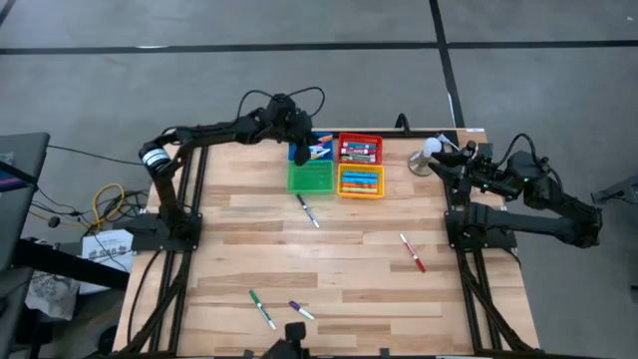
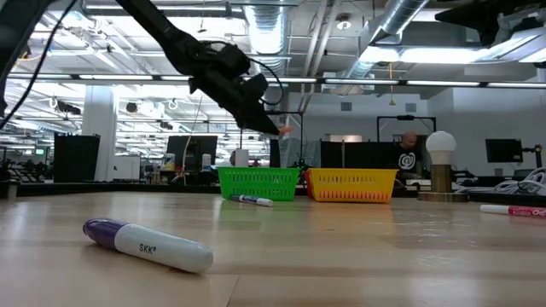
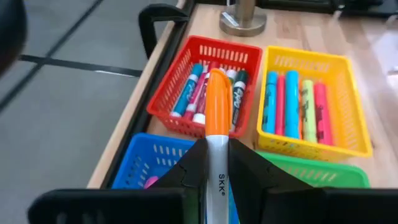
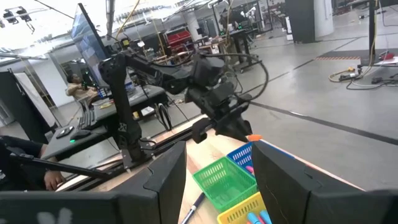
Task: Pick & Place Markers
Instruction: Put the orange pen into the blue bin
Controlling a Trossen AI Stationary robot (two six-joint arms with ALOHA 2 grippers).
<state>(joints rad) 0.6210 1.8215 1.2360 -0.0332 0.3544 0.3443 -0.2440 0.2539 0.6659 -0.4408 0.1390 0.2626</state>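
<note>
Bright ceiling lights (image 2: 431,83) shine down evenly. The purple marker (image 2: 147,245) up close looks soft, and the bench (image 2: 358,256) shines a little.

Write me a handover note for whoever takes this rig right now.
Left end effector: shut on orange-capped marker, above the blue bin.
Right end effector: open, empty, parked at the table's right edge.
Done: markers lie in the red bin and yellow bin.
Left: drop the orange one; four markers on the table: blue-tipped, red, green, purple.
</note>
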